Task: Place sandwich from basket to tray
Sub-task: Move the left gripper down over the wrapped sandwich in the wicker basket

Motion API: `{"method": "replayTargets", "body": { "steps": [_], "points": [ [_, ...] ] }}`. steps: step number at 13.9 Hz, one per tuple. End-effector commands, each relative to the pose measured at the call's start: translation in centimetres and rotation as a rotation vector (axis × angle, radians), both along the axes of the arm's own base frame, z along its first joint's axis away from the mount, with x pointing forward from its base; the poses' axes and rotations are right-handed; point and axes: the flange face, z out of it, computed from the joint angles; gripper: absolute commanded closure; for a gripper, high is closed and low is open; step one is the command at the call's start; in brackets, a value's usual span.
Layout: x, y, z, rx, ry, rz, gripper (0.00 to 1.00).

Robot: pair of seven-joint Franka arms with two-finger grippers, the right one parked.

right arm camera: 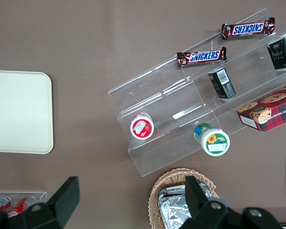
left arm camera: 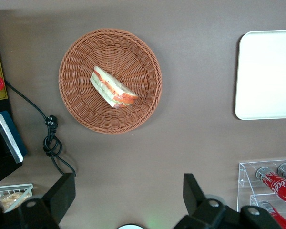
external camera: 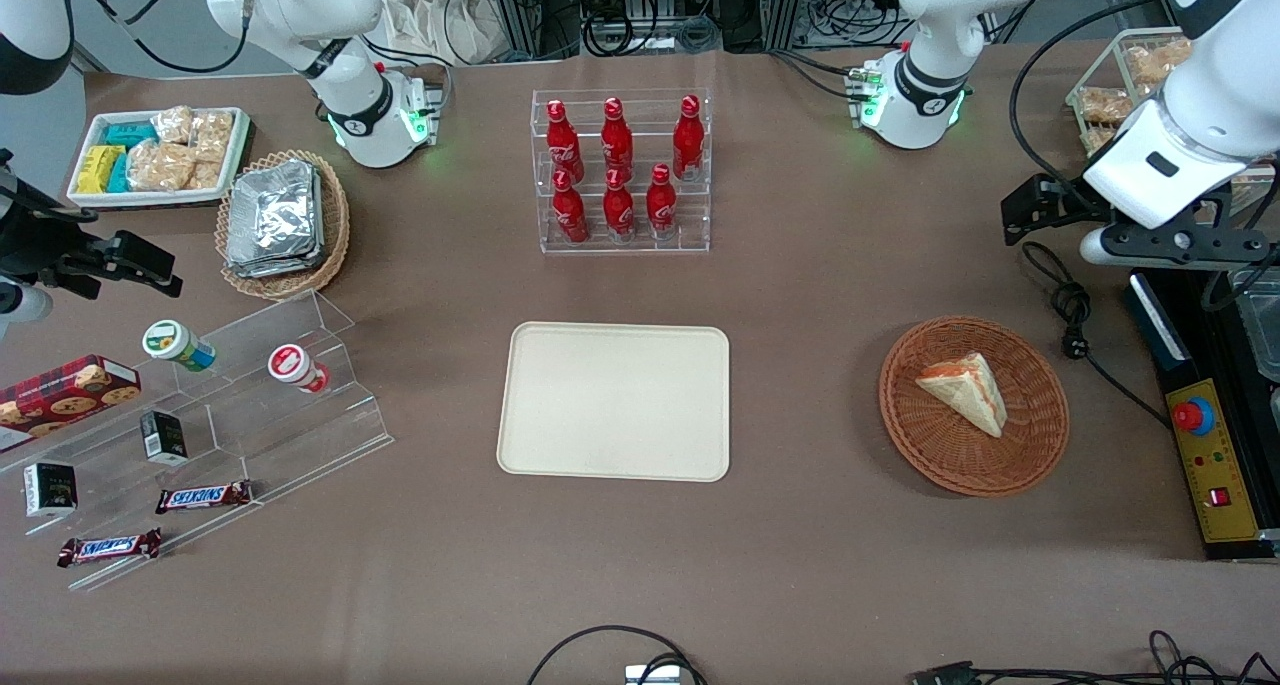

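Inspection found the sandwich [external camera: 962, 389] lying flat in the basket [external camera: 1030, 453], roughly at its centre, untouched. The basket sat on the tabletop [external camera: 820, 285] toward the working arm's end; the tray [external camera: 615, 401] lay bare and well apart from it, toward the middle.

The hand [left arm camera: 126, 202] hung high above the tabletop, farther from the front camera than the basket. Its fingers [left arm camera: 193, 191] stood wide apart with nothing between them.

Handling assessment: the wedge appeared light and soft, its bread likely to crush under a firm squeeze. The clear wrap was judged slippery. The filling edge showed orange-red and green layers. The soundest hold would probably be across the two broad bread faces near the thick middle, not at the thin tip, with gentle closing. As the wedge lay on one face, the fingers would need to straddle its long edges instead, going down into the shallow basket without catching the woven rim.

Surroundings: a black cable [external camera: 1072, 317] with plug lay on the tabletop near the basket, and a control box [external camera: 1208, 465] with a red button stood just beside it. A clear rack of red bottles [external camera: 620, 170] stood farther from the front camera than the tray. No item was seen on the direct path between basket and tray.
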Motion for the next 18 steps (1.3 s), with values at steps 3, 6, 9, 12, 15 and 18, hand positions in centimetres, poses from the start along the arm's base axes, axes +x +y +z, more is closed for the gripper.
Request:
{"method": "replayTargets", "body": {
  "steps": [3,6,9,12,15,18],
  "points": [
    [-0.2,0.2,0.2,0.01,-0.008,-0.007,0.0],
    [1.1,1.8,-1.2,0.003,-0.045,0.013,0.0],
    [2.3,2.7,-4.7,0.007,-0.045,0.068,0.01],
    [5.4,5.0,-11.2,0.106,-0.046,0.363,0.01],
    [6.9,4.9,-16.2,0.114,0.003,0.543,0.01],
    [6.6,5.1,-21.7,0.09,-0.02,0.552,0.01]
  ]
}}
